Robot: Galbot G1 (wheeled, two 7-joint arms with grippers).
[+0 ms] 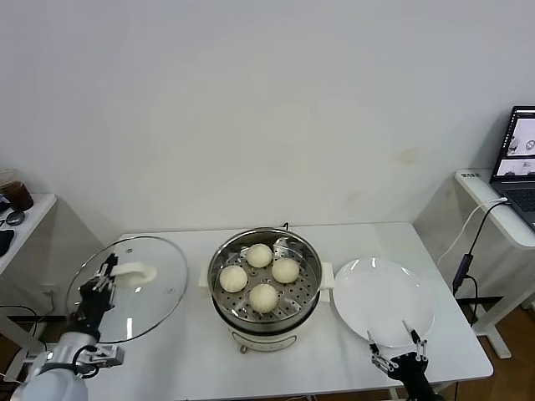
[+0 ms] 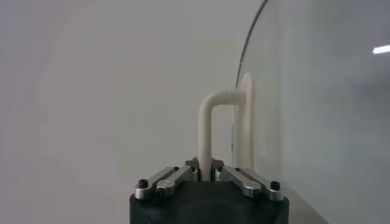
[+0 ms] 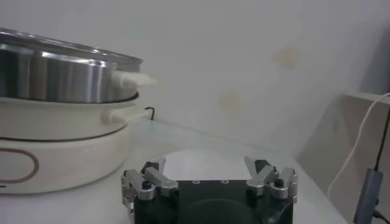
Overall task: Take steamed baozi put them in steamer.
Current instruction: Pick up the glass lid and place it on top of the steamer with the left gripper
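Several steamed baozi [image 1: 262, 296] lie on the perforated tray inside the steamer [image 1: 311, 251], a shiny steel pot on a white base, also in the right wrist view as the steamer [image 3: 58, 76]. My left gripper [image 1: 105, 273] is shut on the white handle [image 2: 207, 131] of the round glass lid [image 1: 155, 288], holding the lid tilted up left of the steamer. In the left wrist view the left gripper [image 2: 206, 173] pinches the handle's leg and the glass lid [image 2: 317, 91] stands on edge. My right gripper [image 1: 397, 341] is open and empty at the front of the white plate; the right gripper [image 3: 207, 167] faces the plate.
An empty white plate [image 1: 384, 296] lies right of the steamer. A laptop [image 1: 520, 154] sits on a side desk at far right with a cable [image 1: 468, 251] hanging. A small table with a cup [image 1: 15, 192] is at far left.
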